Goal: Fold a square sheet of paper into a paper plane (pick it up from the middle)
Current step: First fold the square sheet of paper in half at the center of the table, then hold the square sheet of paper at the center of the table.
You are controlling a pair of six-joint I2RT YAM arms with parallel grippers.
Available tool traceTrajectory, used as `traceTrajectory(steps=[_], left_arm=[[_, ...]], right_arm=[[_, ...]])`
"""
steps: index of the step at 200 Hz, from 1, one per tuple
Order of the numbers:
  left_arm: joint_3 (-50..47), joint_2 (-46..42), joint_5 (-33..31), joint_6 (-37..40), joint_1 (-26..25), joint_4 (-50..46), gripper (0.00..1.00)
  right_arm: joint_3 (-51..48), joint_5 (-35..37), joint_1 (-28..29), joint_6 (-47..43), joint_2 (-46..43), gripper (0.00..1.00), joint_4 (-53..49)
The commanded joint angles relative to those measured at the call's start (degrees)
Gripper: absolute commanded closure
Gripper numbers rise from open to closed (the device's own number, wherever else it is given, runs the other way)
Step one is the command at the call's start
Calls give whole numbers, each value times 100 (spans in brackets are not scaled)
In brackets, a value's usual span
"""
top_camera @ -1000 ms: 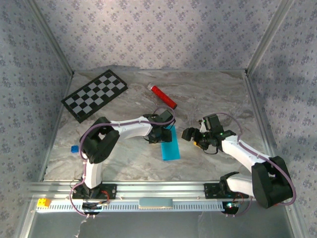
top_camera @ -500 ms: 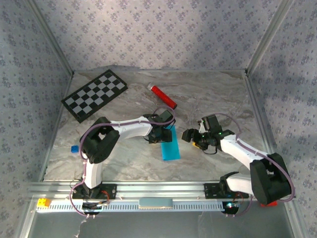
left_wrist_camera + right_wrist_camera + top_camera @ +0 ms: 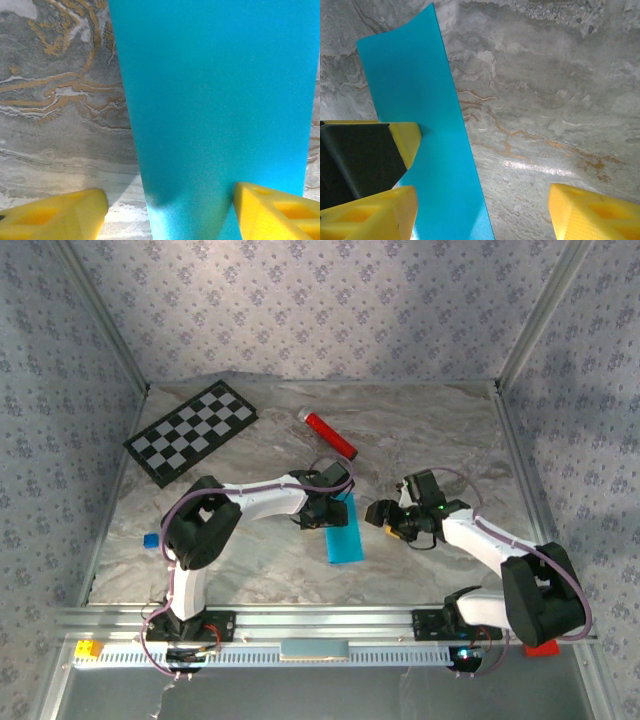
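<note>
paper (image 3: 343,540) cyan | cylinder (image 3: 330,434) red | checkerboard (image 3: 191,432) black-white | table (image 3: 430,430) grey marble

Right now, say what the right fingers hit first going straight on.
Probably the grey marbled tabletop, just beside the edge of the thin cyan-blue paper sheet; one finger may land on the paper.

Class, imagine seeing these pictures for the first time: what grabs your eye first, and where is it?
The narrow strip of bright cyan-blue paper lying mid-table stands out most against the grey marbled table. Next come the glossy red cylinder beyond it and the black-and-white checkerboard at the far left.
</note>
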Motion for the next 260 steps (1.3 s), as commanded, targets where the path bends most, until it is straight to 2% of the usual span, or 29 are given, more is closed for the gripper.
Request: traceTrajectory(steps=[1, 31, 71, 95, 131, 202, 260], left_arm=[[-303, 688, 38, -3, 6, 216, 29], [-299, 690, 56, -7, 6, 242, 29], [-307, 703, 56, -16, 6, 249, 29], [-307, 703, 56, -13, 6, 262, 29], [-316, 706, 56, -29, 6, 271, 29], [-321, 721, 51, -24, 6, 302, 29], [-307, 690, 70, -33, 2, 300, 29]], right_arm=[[163, -92, 45, -113, 33, 31, -49], [171, -354, 98, -122, 147, 49, 180], [317, -708, 261, -122, 642, 84, 537], [481, -761, 346, -113, 991, 95, 665], [839, -746, 494, -92, 1546, 99, 751], [1090, -798, 618, -33, 2233, 100, 946], [791, -184, 619, -323, 2551, 100, 536]])
